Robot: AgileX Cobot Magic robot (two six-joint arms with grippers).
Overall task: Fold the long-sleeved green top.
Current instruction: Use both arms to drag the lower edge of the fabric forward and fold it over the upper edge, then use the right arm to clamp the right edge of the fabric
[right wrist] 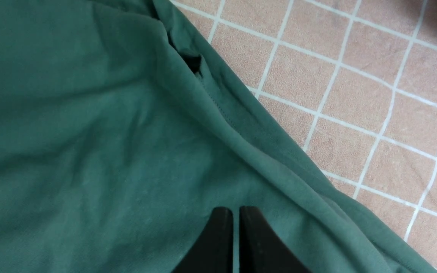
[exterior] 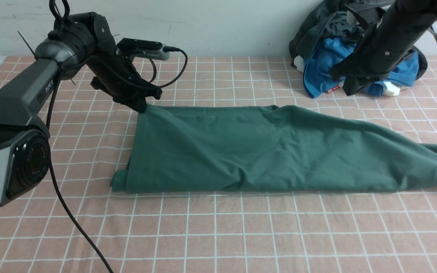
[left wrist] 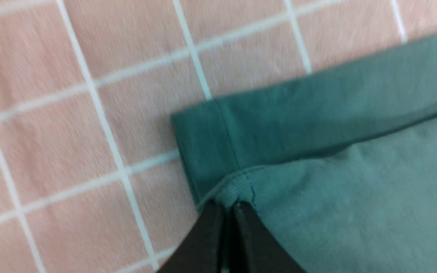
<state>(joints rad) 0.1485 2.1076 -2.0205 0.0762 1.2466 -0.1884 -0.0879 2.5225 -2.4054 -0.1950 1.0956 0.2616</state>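
The green long-sleeved top (exterior: 264, 148) lies folded into a long band across the middle of the table, its right end running out of the front view. My left gripper (exterior: 143, 107) is down at the top's far left corner. In the left wrist view the left gripper (left wrist: 228, 206) is shut on the hemmed corner of the top (left wrist: 317, 151), with a fold of cloth pinched between the tips. My right gripper (exterior: 346, 89) hangs above the back right of the table, apart from the cloth. Its jaws are shut with nothing between them, over the top (right wrist: 89, 132) in the right wrist view (right wrist: 236, 210).
A pile of clothes sits at the back right against the wall, with a bright blue garment (exterior: 324, 60) and a dark grey one (exterior: 317, 26). The pink checked tablecloth (exterior: 218, 235) covers the table. The left arm's cable (exterior: 70, 220) trails over the front left.
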